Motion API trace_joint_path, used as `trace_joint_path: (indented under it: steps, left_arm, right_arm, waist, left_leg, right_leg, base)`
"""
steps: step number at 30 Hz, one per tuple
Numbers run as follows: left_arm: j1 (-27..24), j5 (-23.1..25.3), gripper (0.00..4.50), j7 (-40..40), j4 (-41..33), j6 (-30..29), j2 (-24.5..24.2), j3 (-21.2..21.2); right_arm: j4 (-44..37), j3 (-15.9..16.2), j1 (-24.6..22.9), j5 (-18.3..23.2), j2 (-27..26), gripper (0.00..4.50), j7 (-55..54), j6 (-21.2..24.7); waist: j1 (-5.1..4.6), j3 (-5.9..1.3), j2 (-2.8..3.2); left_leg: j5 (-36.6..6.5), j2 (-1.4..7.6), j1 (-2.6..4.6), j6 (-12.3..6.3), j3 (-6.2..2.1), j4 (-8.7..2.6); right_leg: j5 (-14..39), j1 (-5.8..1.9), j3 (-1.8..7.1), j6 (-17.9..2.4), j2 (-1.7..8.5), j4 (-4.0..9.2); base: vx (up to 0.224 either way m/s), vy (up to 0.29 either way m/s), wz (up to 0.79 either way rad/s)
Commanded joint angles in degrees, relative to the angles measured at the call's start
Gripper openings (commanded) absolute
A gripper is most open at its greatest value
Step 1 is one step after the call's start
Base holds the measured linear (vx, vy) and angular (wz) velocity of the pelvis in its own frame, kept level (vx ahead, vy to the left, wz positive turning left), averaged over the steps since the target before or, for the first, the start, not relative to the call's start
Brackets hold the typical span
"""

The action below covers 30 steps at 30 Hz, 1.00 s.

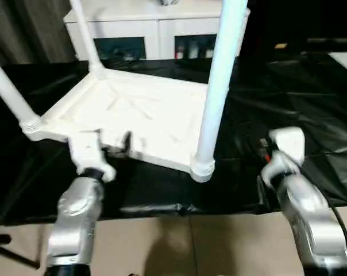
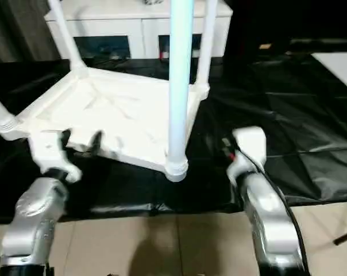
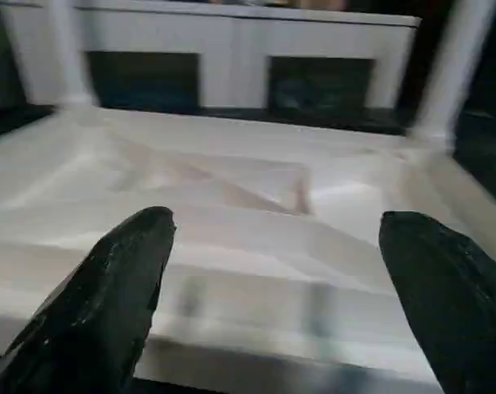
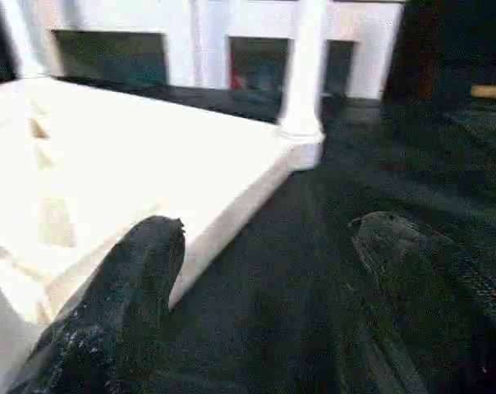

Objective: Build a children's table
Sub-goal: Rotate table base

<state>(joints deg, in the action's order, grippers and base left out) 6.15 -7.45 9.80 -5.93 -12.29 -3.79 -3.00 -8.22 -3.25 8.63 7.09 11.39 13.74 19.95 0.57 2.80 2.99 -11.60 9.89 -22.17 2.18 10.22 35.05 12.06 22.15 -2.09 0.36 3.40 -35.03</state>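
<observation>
**op_remote:** Four legs up on my end. The tabletop (image 1: pixel 133 118) lies upside down on the black sheet (image 1: pixel 288 103), ribbed side facing up, and a leg stands in every corner socket. Near-right leg (image 1: pixel 216 86) is the big one in front of the head camera, near-left leg (image 1: pixel 10 95) leans out toward the picture's left edge, far-left leg (image 1: pixel 86 34) sits at the back corner. Far-right leg (image 2: pixel 205 43) shows best from the right eye.

**benchlurker:** Where are your arms? Holding anything?

**op_remote:** Nope, both empty. Left gripper (image 3: pixel 273 287) sits at the near edge of the tabletop, fingers (image 3: pixel 108 295) spread wide, with the white rim straight ahead between them; I can't tell if they touch it. Right gripper (image 4: pixel 264 287) is off to the right of the tabletop over the black sheet, fingers (image 4: pixel 121 304) also well apart, gripping nothing. From its wrist camera the tabletop's side edge runs past the one finger, and the far-right leg stands in its socket ahead.

**benchlurker:** What's the white thing behind?

**op_remote:** Cabinet (image 1: pixel 156 23) with dark glass doors, just past the sheet's far side. Tan floor tiles (image 1: pixel 191 241) show under my silver forearms at the near side.
</observation>
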Motion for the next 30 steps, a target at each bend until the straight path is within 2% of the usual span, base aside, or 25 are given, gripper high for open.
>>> trace_joint_path:
  steps: [1,3,6,7,8,9,10,11,12,13,14,15,18,19,20,21,22,23,24,25,26,27,28,29,30]
  left_arm:
    - [-0.8,0.7,4.47,-0.1,-1.8,-1.6,-0.3,0.9]
    - [-1.0,0.8,4.47,-0.3,-2.0,-2.0,-0.5,1.3]
    - [-0.8,1.0,4.47,-0.4,-1.4,-1.8,-0.8,1.4]
    - [-0.6,1.0,4.47,-0.6,-1.7,-2.0,-0.7,1.4]
    - [-0.6,1.0,4.47,-0.7,-1.8,-2.1,-0.7,1.4]
    - [-0.6,0.9,4.47,-0.6,-2.1,-2.4,-0.6,1.5]
    - [-0.6,0.8,4.47,-0.5,-2.2,-2.6,-0.6,1.4]
    - [-0.5,0.9,4.47,-0.4,-2.4,-2.8,-0.7,1.5]
    - [-0.5,0.9,4.47,-0.5,-2.4,-2.7,-0.7,1.4]
    - [-0.3,0.8,4.47,-0.7,-2.3,-2.8,-0.7,1.2]
    - [-0.3,0.8,4.47,-0.7,-2.3,-2.8,-0.9,1.1]
    - [-0.2,0.5,4.47,-0.6,-2.3,-3.0,-1.0,0.9]
    - [-0.2,0.3,4.47,-0.6,-2.4,-3.0,-1.0,0.8]
    - [-0.1,0.3,4.47,-0.7,-2.2,-3.1,-1.1,0.5]
    - [0.0,0.3,4.47,-0.8,-2.2,-3.1,-1.1,0.4]
    - [0.0,0.4,4.47,-0.8,-2.1,-3.1,-1.3,0.4]
    - [0.0,0.5,4.47,-0.8,-2.1,-3.1,-1.4,0.4]
    - [0.2,0.4,4.47,-0.7,-2.1,-3.1,-1.6,0.4]
    - [0.2,0.4,4.47,-0.5,-2.2,-3.2,-1.9,0.3]
    - [0.1,0.1,4.47,-0.3,-2.2,-3.3,-2.3,-0.1]
    - [0.1,0.1,4.47,-0.3,-2.2,-3.3,-2.3,-0.1]
    - [0.1,0.1,4.47,-0.2,-2.2,-3.4,-2.4,-0.2]
    - [-0.2,-0.1,4.47,-0.1,-2.3,-3.3,-2.5,-0.4]
    - [-0.4,-0.3,4.47,0.3,-2.3,-3.4,-2.6,-0.5]
    - [-0.7,-0.7,4.47,0.8,-2.1,-2.7,-2.6,-0.7]
  right_arm:
    - [0.6,0.5,-0.2,0.5,0.6,3.83,0.7,1.2]
    - [0.8,0.6,0.2,1.4,1.3,3.83,1.4,2.0]
    - [1.4,0.9,0.5,2.3,2.0,3.83,2.9,2.7]
    - [2.0,1.9,0.6,1.7,3.0,3.83,5.0,2.3]
    - [2.1,1.9,0.6,1.6,3.1,3.83,5.3,2.3]
    - [2.3,2.5,0.6,0.9,3.5,3.83,6.0,1.4]
    - [2.4,3.0,0.6,0.4,3.7,3.83,6.4,0.7]
    - [2.6,3.1,0.5,0.5,3.7,3.83,6.7,0.9]
    - [2.7,3.2,0.5,0.6,3.7,3.83,6.8,1.1]
    - [2.9,3.3,0.3,0.8,3.5,3.83,6.9,1.3]
    - [2.9,3.5,0.3,1.1,3.5,3.83,6.9,1.4]
    - [2.8,3.9,0.4,1.7,3.7,3.83,7.3,1.1]
    - [2.7,4.0,0.4,1.9,3.7,3.83,7.8,0.9]
    - [2.9,4.4,0.6,1.5,3.8,3.83,8.0,0.5]
    - [3.1,4.6,0.7,1.3,3.8,3.83,8.0,0.3]
    - [3.2,4.7,0.7,0.9,3.9,3.83,8.0,0.0]
    - [3.2,4.7,0.7,0.9,3.9,3.83,8.1,-0.1]
    - [3.2,4.6,0.7,0.8,3.9,3.83,8.0,-0.3]
    - [3.1,4.6,0.6,0.9,3.9,3.83,8.0,-0.3]
    - [2.6,4.6,0.6,0.8,4.2,3.83,8.0,0.0]
    - [2.6,4.6,0.6,0.8,4.2,3.83,8.0,0.0]
    - [2.4,4.6,0.6,0.9,4.3,3.83,8.1,0.1]
    - [2.5,4.5,0.5,0.9,4.6,3.83,8.4,0.0]
    - [2.7,4.6,0.4,0.6,5.0,3.83,8.7,-0.4]
    - [2.9,4.6,0.1,0.3,5.4,3.83,8.9,-0.7]
  waist:
    - [0.38,-3.30,-0.44]
    - [0.23,-3.15,-0.25]
    - [-0.29,-2.10,-0.29]
    - [-0.97,-1.24,-0.41]
    - [-0.80,-1.27,-0.67]
    - [-0.66,-0.79,-2.48]
    - [-0.45,-2.26,-1.58]
    - [-0.01,-2.70,-1.57]
    - [-0.14,-3.01,-1.62]
    - [-0.29,-3.51,-0.90]
    - [-0.93,-3.93,-0.69]
    - [-1.22,-4.48,-0.40]
    - [-1.42,-4.86,0.01]
    - [-1.38,-5.03,0.59]
    - [-1.81,-4.97,0.53]
    - [-1.90,-4.79,0.18]
    - [-1.91,-4.56,-0.11]
    - [-1.11,-4.15,-0.86]
    - [-0.15,-4.20,-1.33]
    - [0.36,-4.15,-0.83]
    - [0.38,-4.14,-0.16]
    - [0.10,-4.26,0.46]
    - [-1.69,-5.00,1.94]
    - [-4.61,-5.73,2.02]
    - [-4.03,-5.44,1.70]
  left_leg:
    - [-12.1,3.25,1.22,-0.54,-1.54,-4.95]
    - [-17.8,3.16,2.01,-0.32,-1.44,-5.36]
    - [-29.3,2.41,4.49,-1.13,-0.89,-5.83]
    - [-34.4,3.33,10.04,2.84,0.54,-4.99]
    - [-35.5,3.86,10.95,4.31,0.39,-5.96]
    - [-33.6,2.50,5.93,1.41,-0.61,-6.64]
    - [-23.1,0.95,2.32,-1.16,-0.20,-6.07]
    - [-19.0,0.54,2.31,-2.56,-0.13,-5.39]
    - [-15.2,0.11,1.70,-4.03,-0.28,-4.66]
    - [-9.8,-0.20,1.43,-5.86,-0.59,-4.11]
    - [-6.3,-0.22,1.65,-7.42,-1.00,-3.98]
    - [-3.1,-0.14,2.68,-9.46,-1.26,-4.01]
    - [1.7,0.48,4.66,-15.53,-1.92,-3.77]
    - [4.9,0.96,6.22,-18.92,-2.49,-3.45]
    - [8.0,1.91,7.96,-22.69,-3.69,-3.09]
    - [9.7,2.30,9.05,-25.32,-4.43,-2.43]
    - [9.8,1.95,8.68,-26.02,-4.35,-2.15]
    - [7.4,-0.94,5.40,-24.95,-2.64,-1.16]
    - [4.2,-3.15,1.30,-21.56,-1.82,0.30]
    - [4.6,-2.45,0.48,-18.35,-2.16,0.44]
    - [5.9,-1.96,0.92,-17.14,-2.56,-0.03]
    - [7.8,-1.29,2.56,-16.60,-3.05,-0.65]
    - [15.5,1.74,10.15,-19.67,-6.97,-1.04]
    - [26.6,8.23,16.89,-29.05,-13.26,-1.35]
    - [32.3,9.36,16.48,-32.45,-14.16,-1.05]
  right_leg:
    - [5.5,-2.29,2.41,-10.1,4.15,4.10]
    - [10.8,-2.71,2.15,-10.1,3.88,4.54]
    - [25.6,-2.79,1.23,-10.2,2.86,6.41]
    - [28.9,1.14,1.55,-9.8,0.41,7.32]
    - [26.1,0.60,1.13,-9.5,0.04,6.36]
    - [23.5,-2.99,0.76,-9.0,1.63,5.79]
    - [21.6,-7.17,2.80,-8.8,3.48,6.28]
    - [22.0,-7.55,3.20,-9.2,3.96,6.82]
    - [21.3,-8.20,3.64,-9.9,4.00,6.86]
    - [18.5,-8.65,3.69,-12.0,3.67,6.70]
    - [13.1,-8.65,3.19,-14.2,2.58,6.05]
    - [6.2,-8.34,2.46,-15.8,1.58,5.13]
    - [-3.8,-7.29,1.20,-17.2,0.81,3.15]
    - [-6.3,-6.05,0.40,-16.6,0.65,2.08]
    - [-6.4,-4.36,-0.44,-14.9,0.59,1.01]
    - [-6.5,-3.14,-0.44,-13.3,1.11,0.26]
    - [-6.7,-3.33,-0.13,-12.8,1.43,0.21]
    - [-8.2,-6.52,1.50,-13.7,1.74,1.31]
    - [-8.9,-10.26,3.55,-15.8,2.52,2.58]
    - [-8.2,-11.14,3.72,-17.6,2.91,2.66]
    - [-8.3,-10.88,3.01,-17.4,2.26,2.20]
    - [-8.5,-9.70,1.88,-16.6,1.26,1.53]
    - [-7.0,-3.46,-0.85,-12.3,-0.62,-1.96]
    - [6.7,5.02,-1.38,-2.0,1.68,-5.89]
    - [8.0,6.37,-0.48,1.7,3.23,-6.97]
  base:
    - [0.000,0.000,0.00]
    - [0.000,0.000,0.00]
    - [0.000,0.000,0.00]
    - [0.048,-0.010,-0.30]
    - [0.048,-0.010,-0.30]
    - [0.086,0.001,-0.62]
    - [0.085,0.013,-0.45]
    - [0.085,0.013,-0.45]
    - [0.088,0.000,-0.16]
    - [0.101,-0.004,-0.04]
    - [0.101,-0.004,-0.04]
    - [0.110,0.014,0.04]
    - [0.126,0.024,0.09]
    - [0.123,0.022,0.13]
    - [0.123,0.022,0.13]
    - [0.101,0.013,0.16]
    - [0.097,0.011,0.13]
    - [0.097,0.011,0.13]
    - [0.074,0.018,0.13]
    - [0.068,0.007,0.14]
    - [0.068,0.007,0.14]
    - [0.119,-0.047,0.14]
    - [0.123,-0.096,0.04]
    - [0.123,-0.096,0.04]
    - [0.040,-0.101,-0.16]
